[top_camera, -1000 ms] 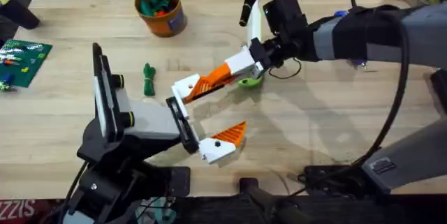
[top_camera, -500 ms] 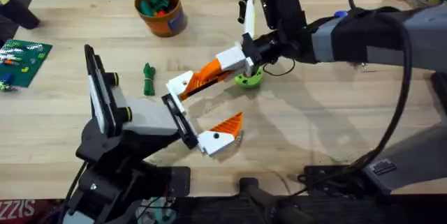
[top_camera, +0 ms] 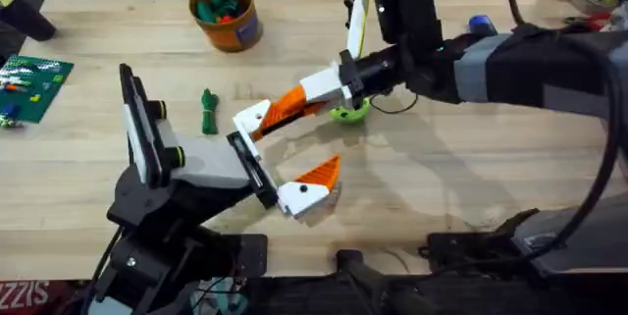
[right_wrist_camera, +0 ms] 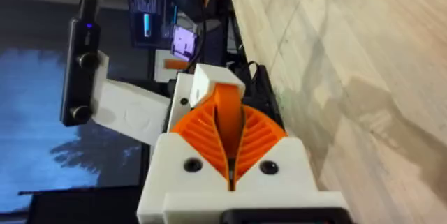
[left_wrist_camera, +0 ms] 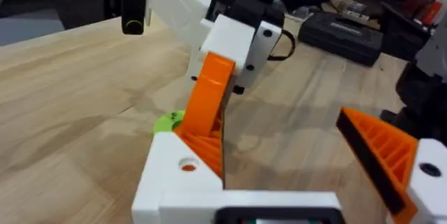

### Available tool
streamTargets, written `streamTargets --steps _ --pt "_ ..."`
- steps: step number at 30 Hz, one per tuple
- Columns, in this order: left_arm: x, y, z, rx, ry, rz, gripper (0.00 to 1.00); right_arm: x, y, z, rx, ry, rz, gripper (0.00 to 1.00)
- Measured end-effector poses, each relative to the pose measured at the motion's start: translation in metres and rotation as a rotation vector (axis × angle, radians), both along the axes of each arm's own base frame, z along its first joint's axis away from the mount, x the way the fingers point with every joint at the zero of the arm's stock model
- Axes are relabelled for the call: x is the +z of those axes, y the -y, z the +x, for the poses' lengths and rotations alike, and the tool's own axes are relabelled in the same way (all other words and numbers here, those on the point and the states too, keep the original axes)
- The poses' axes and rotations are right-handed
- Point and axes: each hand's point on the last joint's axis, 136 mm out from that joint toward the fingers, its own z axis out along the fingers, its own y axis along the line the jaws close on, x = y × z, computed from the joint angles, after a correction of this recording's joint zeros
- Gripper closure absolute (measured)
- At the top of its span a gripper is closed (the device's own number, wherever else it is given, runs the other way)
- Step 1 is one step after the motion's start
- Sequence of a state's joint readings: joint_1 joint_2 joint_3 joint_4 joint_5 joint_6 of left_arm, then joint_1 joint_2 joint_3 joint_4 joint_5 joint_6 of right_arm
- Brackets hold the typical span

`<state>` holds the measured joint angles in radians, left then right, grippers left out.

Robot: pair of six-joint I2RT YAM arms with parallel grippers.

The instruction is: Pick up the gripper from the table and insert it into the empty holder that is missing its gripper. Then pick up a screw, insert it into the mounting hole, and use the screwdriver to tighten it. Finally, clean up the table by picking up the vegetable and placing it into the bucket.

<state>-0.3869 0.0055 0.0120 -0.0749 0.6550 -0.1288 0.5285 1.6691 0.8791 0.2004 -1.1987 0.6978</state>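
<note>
Nearest to me, the left pincer (top_camera: 289, 148) is standing with its fingers wide apart. One finger is carrying its orange ribbed pad (top_camera: 319, 173); the other is the empty holder (top_camera: 253, 119), a bare white bracket.

Over the last second the left arm has been shifting slightly, and the right arm has been carrying the gripper (top_camera: 289, 104) up and leftward until its end is meeting that bracket. In the left wrist view, the gripper (left_wrist_camera: 206, 105) is pressing into the empty holder (left_wrist_camera: 183, 182), and orange is showing through the mounting hole (left_wrist_camera: 188, 164). I judge the insertion to be nearly seated, so the screw step is coming up.

The gripper's long axis is running diagonally across the counter (top_camera: 471, 178), from the holder up and away toward the right arm. Its wider ribbed end seems to be sitting at the holder, with the narrow end pointing back into the right pincer (top_camera: 319, 89), which is clamping it between its own orange pads.

Just beyond, a lime-green disc (top_camera: 348, 112) is lying under the right arm. To the left, the vegetable (top_camera: 208, 111) is lying untouched on the counter. Farthest off, the bucket (top_camera: 225, 13) is waiting upright.
</note>
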Motion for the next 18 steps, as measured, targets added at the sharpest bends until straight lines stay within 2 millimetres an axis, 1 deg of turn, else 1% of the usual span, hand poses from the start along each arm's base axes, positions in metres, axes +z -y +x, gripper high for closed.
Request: streamTargets --steps 5,14,18 --pt "0.0 -0.007 0.009 0.063 -0.001 0.001 0.007 0.001 -0.012 0.006 -0.043 0.048 -0.009 0.984" --pt "0.0 -0.008 0.011 0.076 -0.01 -0.002 0.007 0.0 -0.014 0.007 -0.059 0.03 -0.023 0.984" --pt "0.0 -0.008 0.011 0.077 -0.009 -0.002 0.007 -0.001 -0.014 0.007 -0.06 0.023 -0.026 0.932"
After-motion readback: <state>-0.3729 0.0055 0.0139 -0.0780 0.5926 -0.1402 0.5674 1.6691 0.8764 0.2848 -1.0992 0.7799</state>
